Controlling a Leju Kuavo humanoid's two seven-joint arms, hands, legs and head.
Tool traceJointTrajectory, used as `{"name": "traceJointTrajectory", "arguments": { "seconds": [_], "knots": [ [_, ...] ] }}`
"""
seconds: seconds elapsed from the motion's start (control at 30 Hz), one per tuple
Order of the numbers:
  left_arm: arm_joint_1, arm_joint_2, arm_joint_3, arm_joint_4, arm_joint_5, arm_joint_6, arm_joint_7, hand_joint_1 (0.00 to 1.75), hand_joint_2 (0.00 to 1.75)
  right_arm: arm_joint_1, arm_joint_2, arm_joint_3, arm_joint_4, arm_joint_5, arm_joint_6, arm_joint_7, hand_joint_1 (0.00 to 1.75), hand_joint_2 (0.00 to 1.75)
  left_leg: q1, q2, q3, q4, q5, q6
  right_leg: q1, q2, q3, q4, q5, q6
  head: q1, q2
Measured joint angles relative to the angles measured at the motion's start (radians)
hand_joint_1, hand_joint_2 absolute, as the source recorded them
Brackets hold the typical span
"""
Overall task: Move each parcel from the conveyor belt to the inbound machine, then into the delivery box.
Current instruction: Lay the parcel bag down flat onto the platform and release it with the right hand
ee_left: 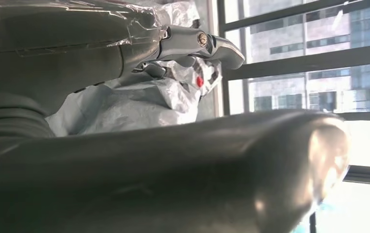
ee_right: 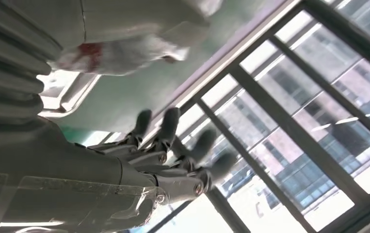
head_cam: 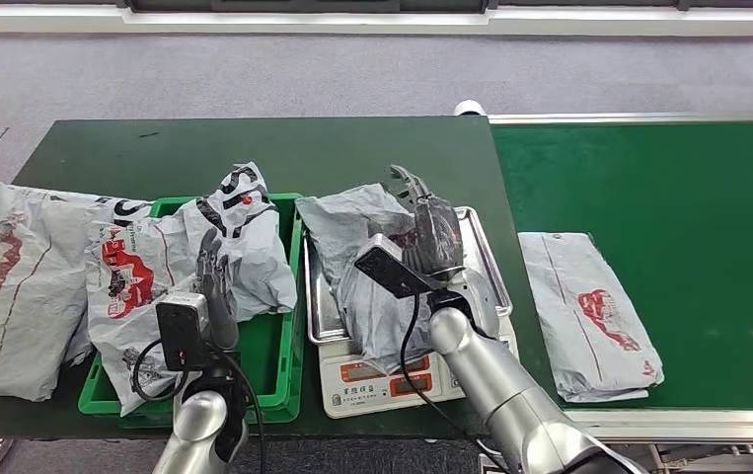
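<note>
On the green belt (head_cam: 648,178), one flat parcel (head_cam: 589,311) waits.
Beside it, a crumpled parcel (head_cam: 357,267) sits on the scale (head_cam: 392,380); right hand (head_cam: 431,232) hovers above, and its wrist view shows fingers (ee_right: 173,145) spread, empty. Left hand (head_cam: 216,296) rests against the crate's (head_cam: 273,365) parcel (head_cam: 214,247), grip unclear.

Landmark: scale (head_cam: 407,373).
Left of scale: green crate (head_cam: 287,367) heaped with parcels (head_cam: 189,259), blocked.
On scale: crumpled parcel (head_cam: 357,259) beside right hand (head_cam: 433,229).
Right of scale: bare belt (head_cam: 668,178) around flat parcel (head_cam: 589,311).
Behind scale: bare tabletop (head_cam: 283,148).
</note>
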Motion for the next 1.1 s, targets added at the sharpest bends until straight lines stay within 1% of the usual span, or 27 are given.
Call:
{"name": "traceJointTrajectory", "arguments": {
  "seconds": [0.13,0.23,0.3,0.4,0.47,0.63,0.67,0.7,0.77,0.8,0.83,0.97,1.1],
  "knots": [
    [0.018,0.003,0.0,-0.038,-0.004,0.026,-0.029,0.0,0.0,0.073,-0.028,-0.004,-0.059,0.06,-0.026,0.017,0.0,0.0,0.0,0.0,-0.001,0.0,-0.001,0.0,0.0,0.0,0.0,0.0,0.0,0.0,0.0,0.0],
    [0.023,0.004,0.0,-0.055,-0.007,0.035,-0.038,0.0,0.0,0.106,-0.039,-0.005,-0.092,0.079,-0.029,0.027,0.0,0.0,0.0,0.0,-0.001,0.0,-0.001,0.0,0.0,0.0,-0.001,0.0,0.0,0.0,0.0,0.0],
    [0.028,0.005,0.0,-0.068,-0.02,0.056,-0.06,0.0,0.0,0.13,-0.045,-0.008,-0.124,0.1,-0.033,0.038,0.0,0.0,0.0,0.0,0.0,0.0,-0.001,0.0,0.0,0.0,-0.001,0.0,0.0,0.0,0.0,0.0],
    [0.042,0.005,0.0,-0.104,-0.062,0.105,-0.109,0.0,0.0,0.194,-0.056,-0.017,-0.212,0.12,-0.033,0.045,0.0,0.0,0.0,0.0,-0.001,0.0,-0.001,0.0,0.0,0.0,-0.001,0.0,0.0,0.0,0.0,0.0],
    [0.048,0.005,0.0,-0.126,-0.085,0.127,-0.123,0.0,0.0,0.234,-0.063,-0.023,-0.274,0.126,-0.031,0.045,0.0,0.0,0.0,0.0,-0.001,0.0,-0.001,0.0,0.0,0.0,-0.001,0.0,0.0,0.0,0.0,0.0],
    [0.052,0.005,0.0,-0.14,-0.096,0.137,-0.124,0.0,0.0,0.258,-0.067,-0.026,-0.317,0.13,-0.028,0.045,0.0,0.0,0.0,0.0,-0.001,0.0,-0.001,0.0,0.0,0.0,-0.001,0.0,0.0,0.0,0.0,0.0],
    [0.052,0.006,-0.005,-0.145,-0.158,0.149,-0.106,0.0,0.0,0.284,-0.073,-0.028,-0.36,0.124,-0.031,0.034,0.0,0.0,0.0,0.0,-0.001,0.0,-0.001,0.0,0.0,0.0,-0.001,-0.001,0.0,0.0,0.0,0.0],
    [0.051,0.01,-0.014,-0.15,-0.254,0.158,-0.075,0.0,0.0,0.319,-0.079,-0.031,-0.416,0.115,-0.035,0.017,0.0,0.0,0.0,-0.001,-0.001,0.0,-0.001,0.0,0.0,-0.001,-0.001,-0.001,0.0,0.0,0.0,0.0],
    [0.048,0.021,-0.049,-0.157,-0.516,0.166,0.017,0.0,0.0,0.406,-0.096,-0.039,-0.556,0.091,-0.043,-0.025,0.0,0.0,0.0,-0.002,-0.001,0.0,-0.001,0.0,0.0,-0.002,-0.001,-0.001,-0.001,0.0,0.0,0.0],
    [0.046,0.026,-0.068,-0.156,-0.603,0.158,0.051,0.0,0.0,0.436,-0.102,-0.043,-0.607,0.084,-0.043,-0.036,0.0,0.0,0.0,-0.002,-0.002,0.0,-0.002,0.0,0.0,-0.002,-0.001,-0.001,-0.001,0.0,0.0,0.0],
    [0.044,0.031,-0.085,-0.156,-0.657,0.153,0.073,0.0,0.0,0.462,-0.107,-0.046,-0.65,0.08,-0.042,-0.042,0.0,0.0,0.0,-0.001,-0.002,0.0,-0.002,0.0,0.0,-0.001,-0.001,-0.001,-0.001,0.0,0.0,0.0],
    [0.034,0.042,-0.127,-0.156,-0.694,0.151,0.096,0.0,0.0,0.521,-0.125,-0.052,-0.761,0.076,-0.037,-0.048,0.0,0.0,0.0,0.003,-0.001,0.0,-0.003,0.0,0.0,0.001,-0.002,-0.001,-0.001,0.0,0.0,0.0],
    [0.032,0.05,-0.143,-0.156,-0.695,0.151,0.098,0.0,0.0,0.543,-0.132,-0.056,-0.81,0.074,-0.036,-0.048,0.0,0.0,0.0,0.002,-0.001,0.0,-0.002,0.0,0.0,0.001,-0.001,-0.001,0.0,0.0,0.0,0.0]
  ]
}}
